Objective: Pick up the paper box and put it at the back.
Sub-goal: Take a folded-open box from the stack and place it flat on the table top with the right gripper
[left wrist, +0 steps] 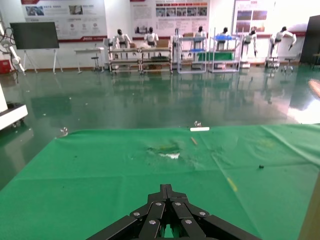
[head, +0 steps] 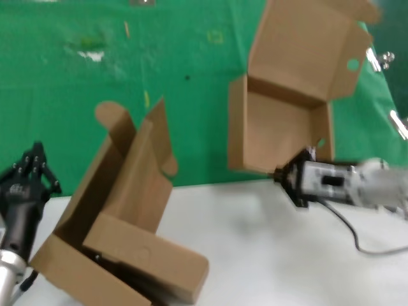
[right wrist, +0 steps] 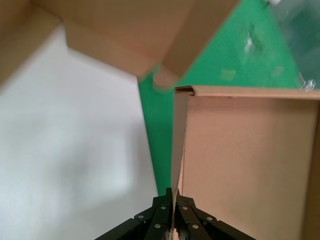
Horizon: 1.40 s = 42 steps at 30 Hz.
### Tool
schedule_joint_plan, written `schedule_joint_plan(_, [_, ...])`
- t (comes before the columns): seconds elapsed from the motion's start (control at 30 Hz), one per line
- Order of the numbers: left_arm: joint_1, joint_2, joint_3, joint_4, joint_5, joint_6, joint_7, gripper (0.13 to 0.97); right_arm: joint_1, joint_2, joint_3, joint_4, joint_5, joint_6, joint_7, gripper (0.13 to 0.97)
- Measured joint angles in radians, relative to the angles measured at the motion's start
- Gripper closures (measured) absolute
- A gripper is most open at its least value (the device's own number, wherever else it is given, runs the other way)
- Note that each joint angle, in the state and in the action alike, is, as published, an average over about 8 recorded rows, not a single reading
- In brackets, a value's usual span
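Note:
The paper box (head: 280,121), a shallow brown mailer, hangs tilted over the near edge of the green sheet, its lid open and a round hole in the right side flap. My right gripper (head: 279,173) is shut on its front wall. In the right wrist view that gripper (right wrist: 174,192) pinches the thin wall edge of the paper box (right wrist: 250,160). The back, a green sheet (head: 95,83), spreads behind the box. My left gripper (head: 33,162) is parked at the far left, shut and holding nothing; in the left wrist view this gripper (left wrist: 166,189) points over the green sheet (left wrist: 125,170).
A larger brown cardboard box (head: 121,229) with rounded tab flaps lies tipped on the white tabletop (head: 268,242) at the front left; this larger box (right wrist: 125,30) also shows in the right wrist view. A black cable (head: 357,239) trails from the right arm.

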Motion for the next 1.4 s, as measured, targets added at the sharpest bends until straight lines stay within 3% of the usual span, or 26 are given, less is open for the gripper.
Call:
schedule_joint_plan(0.27, [0.0, 0.0, 0.0, 0.0, 0.0, 0.0, 0.0, 0.957, 0.247, -0.1, -0.279, -0.127, -0.336, -0.128, 0.318, 0.957])
schedule_joint_plan(0.43, [0.0, 0.0, 0.0, 0.0, 0.0, 0.0, 0.0, 0.957, 0.281, -0.169, -0.308, -0.169, -0.52, -0.193, 0.41, 0.957])
schedule_joint_plan(0.67, [0.0, 0.0, 0.0, 0.0, 0.0, 0.0, 0.0, 0.957, 0.242, -0.248, -0.236, -0.181, -0.646, -0.26, 0.376, 0.957])
schedule_joint_plan(0.97, [0.0, 0.0, 0.0, 0.0, 0.0, 0.0, 0.0, 0.957, 0.173, -0.298, -0.156, -0.146, -0.682, -0.342, 0.291, 0.957])
schedule_joint_plan(1.4, [0.0, 0.0, 0.0, 0.0, 0.0, 0.0, 0.0, 0.957, 0.148, -0.383, -0.093, -0.203, -0.776, -0.329, 0.199, 0.953])
